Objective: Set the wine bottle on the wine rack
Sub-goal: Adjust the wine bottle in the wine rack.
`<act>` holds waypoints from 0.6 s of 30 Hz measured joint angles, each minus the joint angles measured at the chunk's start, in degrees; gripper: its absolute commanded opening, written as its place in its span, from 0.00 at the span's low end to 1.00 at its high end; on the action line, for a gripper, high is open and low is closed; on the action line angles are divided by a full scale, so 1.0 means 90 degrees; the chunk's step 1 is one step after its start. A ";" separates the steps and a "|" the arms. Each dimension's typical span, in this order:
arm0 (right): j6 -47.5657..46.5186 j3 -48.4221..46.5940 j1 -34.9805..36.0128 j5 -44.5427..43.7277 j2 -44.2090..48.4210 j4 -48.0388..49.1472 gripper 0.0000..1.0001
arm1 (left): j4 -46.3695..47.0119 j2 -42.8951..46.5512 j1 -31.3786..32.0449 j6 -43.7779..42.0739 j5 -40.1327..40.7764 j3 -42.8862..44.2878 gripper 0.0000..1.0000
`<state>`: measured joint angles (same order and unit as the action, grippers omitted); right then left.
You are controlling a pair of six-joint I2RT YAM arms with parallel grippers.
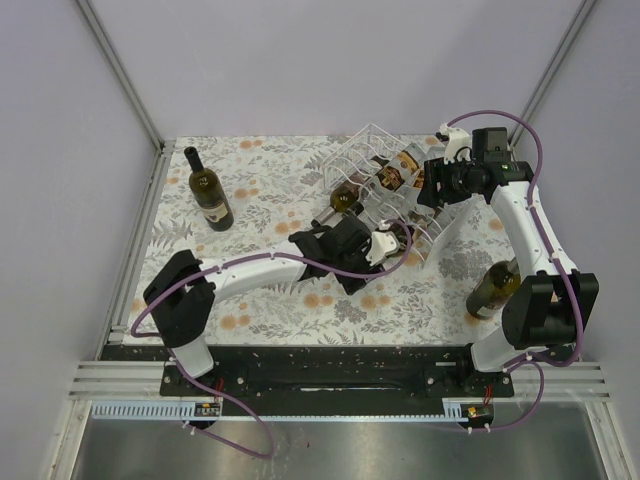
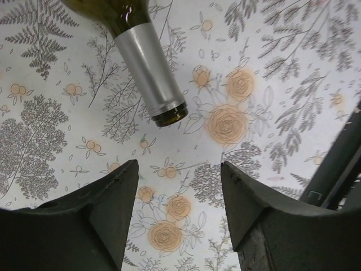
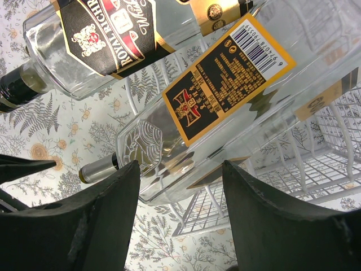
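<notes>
Six bottles by my count: four on the rack (image 1: 372, 145), two off it. Of those four, two are clear whisky bottles (image 3: 214, 96) with labels. The other two are green wine bottles (image 1: 345, 198), one of which seems to lie in the rack's lower-left cradle, its foil neck sticking out over the cloth (image 1: 260, 170). One spare bottle (image 1: 208, 190) is at the upper left of the top view, well apart. Another (image 1: 493, 290) sits at right, half hidden by the right arm.

The left gripper (image 2: 179, 169) is the nearer one. The neck is just ahead of its fingers (image 2: 107, 209), mouth pointing back at the gap, long axis slanting up and left in the wrist view. Those fingers are spread with only cloth between them. The right gripper (image 3: 179, 169) is spread too, tips at a whisky bottle's flank; touching or not, I cannot tell. One rack, two arms.
</notes>
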<state>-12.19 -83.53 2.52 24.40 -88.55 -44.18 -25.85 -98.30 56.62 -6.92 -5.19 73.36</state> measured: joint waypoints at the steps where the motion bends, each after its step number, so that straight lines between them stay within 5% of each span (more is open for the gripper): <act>1: 0.0000 0.0000 0.0000 0.0000 0.0000 0.0000 0.67 | 0.0119 0.0010 -0.0002 -0.0075 0.0095 -0.0141 0.64; 18: -0.0002 0.0005 -0.0002 0.0002 0.0000 0.0002 0.67 | 0.1600 -0.0168 -0.0005 -0.0573 0.0957 -0.0602 0.64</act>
<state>-12.21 -83.48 2.50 24.43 -88.55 -44.16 -11.44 -99.81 56.58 -12.08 3.42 67.94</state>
